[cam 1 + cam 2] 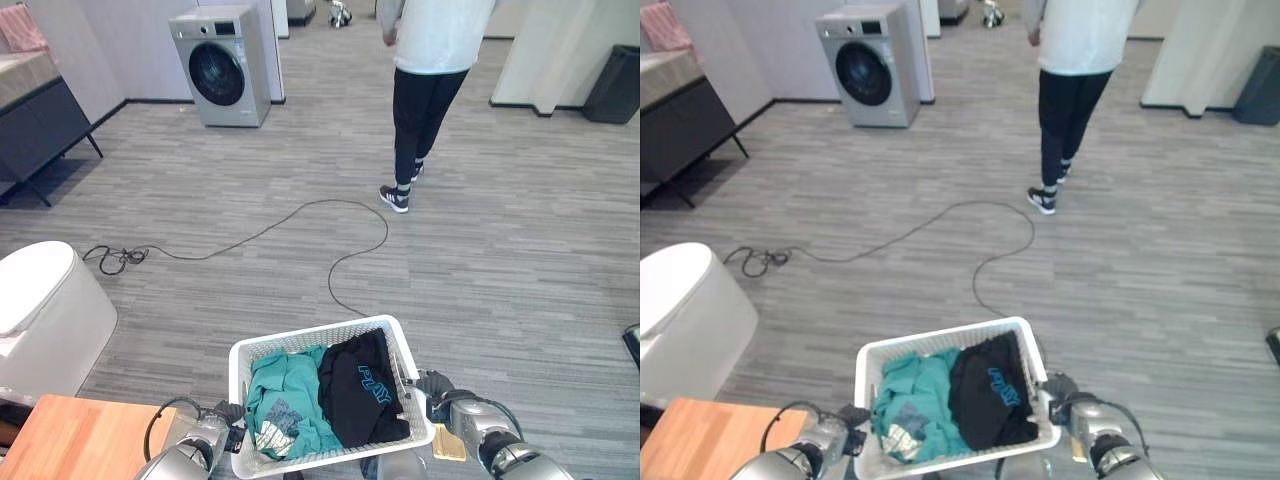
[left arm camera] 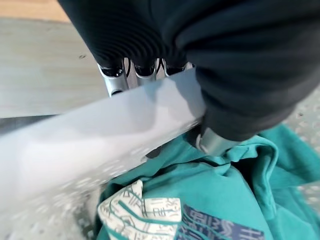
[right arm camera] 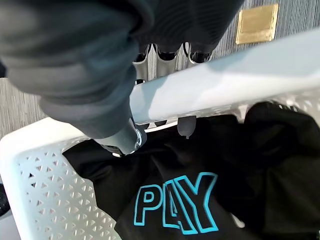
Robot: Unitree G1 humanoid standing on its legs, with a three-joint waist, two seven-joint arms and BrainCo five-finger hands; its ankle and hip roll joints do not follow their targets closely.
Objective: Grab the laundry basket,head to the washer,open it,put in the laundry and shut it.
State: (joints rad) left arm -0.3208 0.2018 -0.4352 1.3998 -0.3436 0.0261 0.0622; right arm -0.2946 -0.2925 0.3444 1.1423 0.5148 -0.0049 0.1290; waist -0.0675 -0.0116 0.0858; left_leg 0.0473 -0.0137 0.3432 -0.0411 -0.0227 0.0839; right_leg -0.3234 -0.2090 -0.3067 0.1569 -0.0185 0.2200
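A white perforated laundry basket [image 1: 312, 336] hangs low in front of me above the floor. Inside lie a teal garment [image 1: 290, 395] and a black garment with blue letters [image 1: 365, 385]. My left hand [image 1: 228, 415] is shut on the basket's left rim [image 2: 100, 130], fingers [image 2: 136, 70] curled over the outside and the thumb inside. My right hand [image 1: 432, 385] grips the right rim [image 3: 225, 85] the same way, fingers [image 3: 167, 50] outside. The silver-grey washer [image 1: 222, 65] stands far off at the upper left, its dark round door closed.
A person [image 1: 430, 90] in a white top and black trousers walks away ahead on the right. A white rounded unit [image 1: 40, 320] and a wooden tabletop corner [image 1: 70, 440] are close on my left. A dark cabinet [image 1: 35, 120] lines the left wall; a black bin [image 1: 612, 85] stands far right.
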